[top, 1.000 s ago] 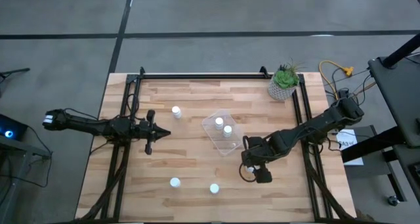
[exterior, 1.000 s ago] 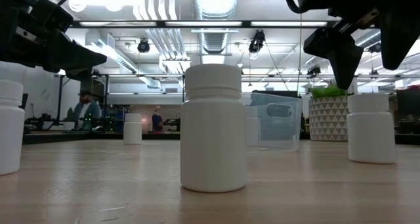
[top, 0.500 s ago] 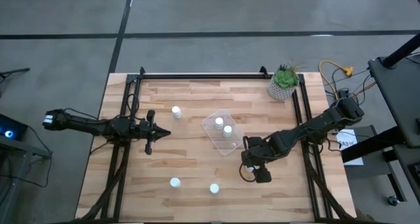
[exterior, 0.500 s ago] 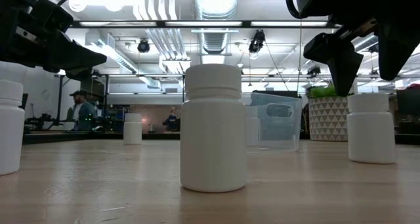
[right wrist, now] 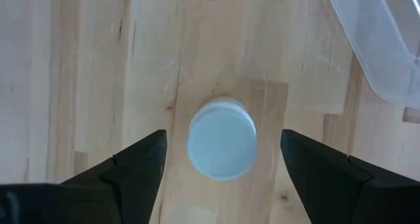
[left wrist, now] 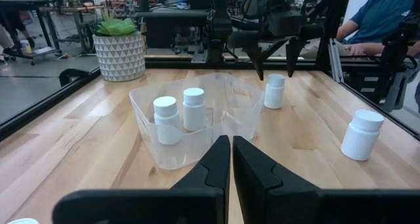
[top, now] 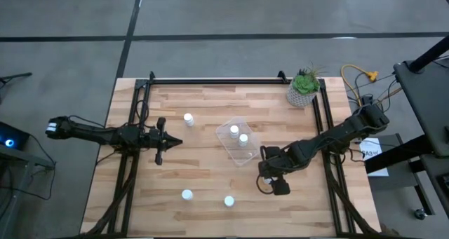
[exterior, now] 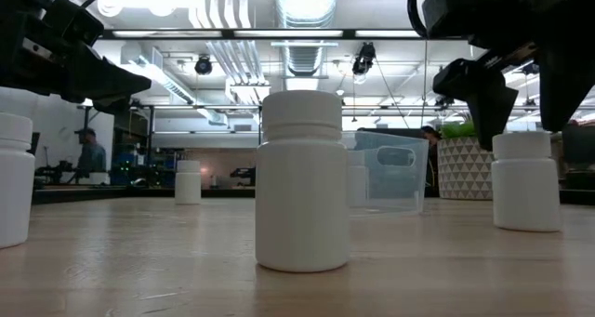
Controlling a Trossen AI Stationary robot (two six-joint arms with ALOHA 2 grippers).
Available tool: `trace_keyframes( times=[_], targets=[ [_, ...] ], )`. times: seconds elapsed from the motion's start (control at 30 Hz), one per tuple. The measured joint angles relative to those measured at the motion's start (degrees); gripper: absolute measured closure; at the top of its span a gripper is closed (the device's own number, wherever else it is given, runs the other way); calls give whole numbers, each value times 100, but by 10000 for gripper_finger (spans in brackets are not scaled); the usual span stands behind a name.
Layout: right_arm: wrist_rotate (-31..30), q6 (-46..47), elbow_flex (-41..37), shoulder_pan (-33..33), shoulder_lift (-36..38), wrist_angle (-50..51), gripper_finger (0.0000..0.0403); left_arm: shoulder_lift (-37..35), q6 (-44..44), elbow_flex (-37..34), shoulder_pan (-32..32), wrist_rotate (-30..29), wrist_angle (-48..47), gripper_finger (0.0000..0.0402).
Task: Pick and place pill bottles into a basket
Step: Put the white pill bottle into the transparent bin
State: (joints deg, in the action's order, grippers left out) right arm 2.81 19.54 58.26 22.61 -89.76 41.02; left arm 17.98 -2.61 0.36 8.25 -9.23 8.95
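The clear basket (top: 236,142) stands mid-table with two white pill bottles (left wrist: 166,119) (left wrist: 193,108) upright inside. Three more bottles stand upright on their bases on the wood (top: 188,118) (top: 186,194) (top: 229,201). My right gripper (top: 269,177) points down, open, over another bottle (right wrist: 222,140) near the basket's right side. Its fingers (right wrist: 141,161) stand on either side of the cap with a gap on each side. That bottle also shows in the low view (exterior: 525,180) and in the left wrist view (left wrist: 273,91). My left gripper (top: 172,142) is shut and empty, left of the basket.
A pale patterned pot with a green plant (top: 303,89) stands at the table's far right corner. Dark frame rails (top: 210,80) run along the far edge and both sides. Two white bottles stand on the wood between the basket and the near edge. People show in the room beyond.
My right gripper has come down a little over the bottle beside the basket, its fingertips now level with the cap. Bottles and basket have stayed in place.
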Motion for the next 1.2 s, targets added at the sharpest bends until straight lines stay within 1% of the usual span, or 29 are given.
trace_keyframes(
  times=[0.27, 0.5, 0.87, 1.2],
  targets=[
    [0, 17, -110, 0, 0, -190, 117, 0, 0, 0, 0, -2, 0, 402],
    [0, -21, -148, 0, -10, -262, 126, 0, 0, 0, 0, 0, 0, 402],
    [7, -21, -164, -2, -383, -306, 125, 2, 0, 0, 0, -2, 1, 402],
    [7, -36, -158, -2, -472, -300, 146, -2, 0, 0, 0, -1, 3, 402]
  ],
)
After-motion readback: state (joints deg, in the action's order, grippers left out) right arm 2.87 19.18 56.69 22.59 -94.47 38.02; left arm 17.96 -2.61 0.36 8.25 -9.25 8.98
